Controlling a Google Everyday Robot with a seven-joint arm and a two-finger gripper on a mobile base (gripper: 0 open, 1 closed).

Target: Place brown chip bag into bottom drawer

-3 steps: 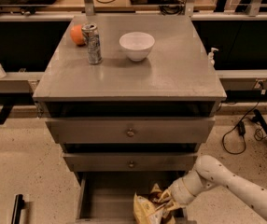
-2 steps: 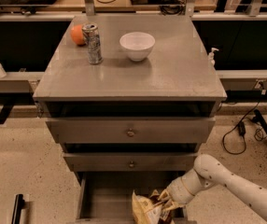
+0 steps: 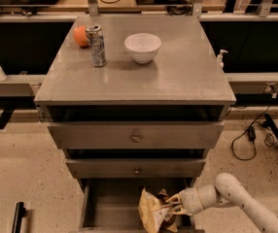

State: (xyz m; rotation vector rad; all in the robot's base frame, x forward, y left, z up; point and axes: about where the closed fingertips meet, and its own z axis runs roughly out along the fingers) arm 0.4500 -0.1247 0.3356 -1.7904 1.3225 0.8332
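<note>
The brown chip bag [image 3: 151, 210], crinkly with cream-yellow edges, stands tilted inside the open bottom drawer [image 3: 105, 205], toward its right side. My gripper [image 3: 172, 205] reaches in from the lower right at the end of the white arm [image 3: 236, 198]. It is shut on the bag's right edge and holds the bag just above the drawer floor. The bag's lower part is cut off by the frame's bottom edge.
The two upper drawers [image 3: 136, 138] with round knobs are slightly pulled out above the gripper. On the cabinet top stand a white bowl [image 3: 142, 47], a soda can [image 3: 96, 44] and an orange [image 3: 80, 36]. Cables [image 3: 248, 140] lie on the floor at right.
The bag has shifted slightly left inside the bottom drawer and stands a little more upright. The gripper and arm have tilted to a more level pose.
</note>
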